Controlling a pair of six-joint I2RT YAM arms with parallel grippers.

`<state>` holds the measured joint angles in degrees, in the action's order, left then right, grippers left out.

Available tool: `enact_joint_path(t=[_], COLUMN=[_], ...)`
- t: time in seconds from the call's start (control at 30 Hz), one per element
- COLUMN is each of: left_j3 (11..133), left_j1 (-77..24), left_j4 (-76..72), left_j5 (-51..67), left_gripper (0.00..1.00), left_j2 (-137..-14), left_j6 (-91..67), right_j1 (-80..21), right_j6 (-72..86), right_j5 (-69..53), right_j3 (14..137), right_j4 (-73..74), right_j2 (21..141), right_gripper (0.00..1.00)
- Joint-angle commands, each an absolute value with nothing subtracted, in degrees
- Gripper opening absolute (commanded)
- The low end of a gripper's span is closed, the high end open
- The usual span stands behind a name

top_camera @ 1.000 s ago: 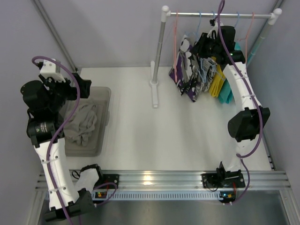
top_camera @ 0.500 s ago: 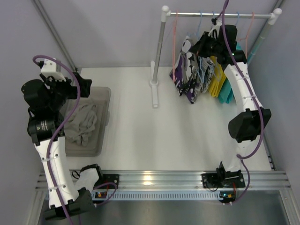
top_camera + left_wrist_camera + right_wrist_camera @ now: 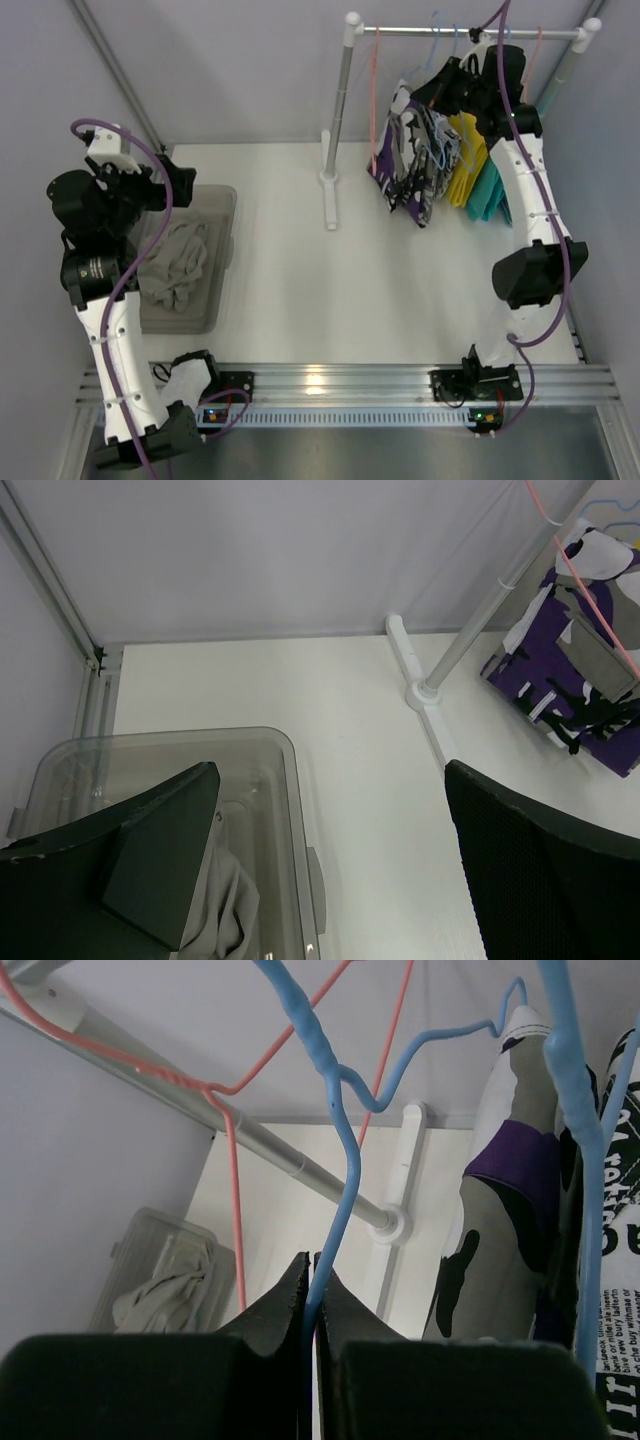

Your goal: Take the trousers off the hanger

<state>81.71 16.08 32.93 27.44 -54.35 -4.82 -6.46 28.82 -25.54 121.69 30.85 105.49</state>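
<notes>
Table (image 3: pixel 300 250), white, carries a garment rack (image 3: pixel 345 110) along its far side: an upright post on a foot, with a horizontal rail (image 3: pixel 420 32) running right from its top. The right arm (image 3: pixel 530 200) reaches up along the right edge to that rail, while the left arm (image 3: pixel 100 300) stands over the near left corner.

A grey bin (image 3: pixel 228 240) sits on the table at the left, and a crumpled grey garment (image 3: pixel 180 265) lies inside it.

The patterned trousers (image 3: pixel 408 165), in purple, grey, black and white, hang from the rail on the rack, just left of a yellow garment (image 3: pixel 467 150) and a teal garment (image 3: pixel 490 195). In the right wrist view they hang at the right side, beside the blue hanger (image 3: pixel 340 1130). A pink hanger (image 3: pixel 232 1160) hooks over the rail to the left.

The right pincer (image 3: pixel 312 1295) is clenched on the thin blue hanger wire, which runs straight down between its fingers. The left pincer (image 3: pixel 330 780) is released, its fingers (image 3: pixel 150 860) spread wide above the bin's right edge and holding nothing.
</notes>
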Motion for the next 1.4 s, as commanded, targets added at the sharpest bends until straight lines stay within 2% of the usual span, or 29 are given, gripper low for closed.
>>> enact_joint_path(t=[0.0, 0.37, 0.87, 0.97, 1.07, 1.1, 1.27, 1.3, 1.37], left_j3=[80.9, 79.0, 74.7, 72.0, 68.6, 67.9, 67.0, 65.5, 62.8], left_j1=[16.3, 16.3, 15.2, 10.6, 0.9, -6.0, -23.9, -30.9, -37.9], left_j4=[28.7, 26.2, 15.1, 12.5, 6.5, 5.2, -3.9, -6.0, -14.9], left_j5=[28.0, 28.1, 30.2, 27.2, 19.4, 17.1, 3.5, 0.8, -5.5], left_gripper=[0.99, 0.99, 0.99, 0.99, 0.99, 0.99, 0.99, 0.99, 0.99], left_j2=[-53.2, -51.7, -53.2, -53.0, -52.8, -53.3, -57.9, -58.4, -59.3], left_j6=[-4.4, -2.5, 8.7, 13.7, 19.2, 20.6, 25.7, 26.5, 30.6], right_j1=[-5.4, -5.4, -5.7, -6.0, -6.2, -6.3, -6.8, -6.9, -7.3], right_j6=[29.7, 31.2, 36.8, 37.5, 38.1, 38.1, 38.5, 38.8, 39.1], right_j5=[-28.3, -28.7, -28.0, -27.6, -26.8, -26.2, -24.0, -23.0, -21.7], right_j3=[127.6, 130.3, 114.1, 111.4, 109.3, 108.6, 105.3, 104.9, 104.1], right_j4=[14.3, 12.1, 11.7, 12.7, 14.0, 14.1, 14.9, 15.6, 16.2], right_j2=[97.1, 94.8, 77.5, 75.2, 72.0, 71.2, 67.9, 67.1, 66.4], right_gripper=[0.00, 0.00, 0.00, 0.00, 0.00, 0.00, 0.00, 0.00, 0.00])
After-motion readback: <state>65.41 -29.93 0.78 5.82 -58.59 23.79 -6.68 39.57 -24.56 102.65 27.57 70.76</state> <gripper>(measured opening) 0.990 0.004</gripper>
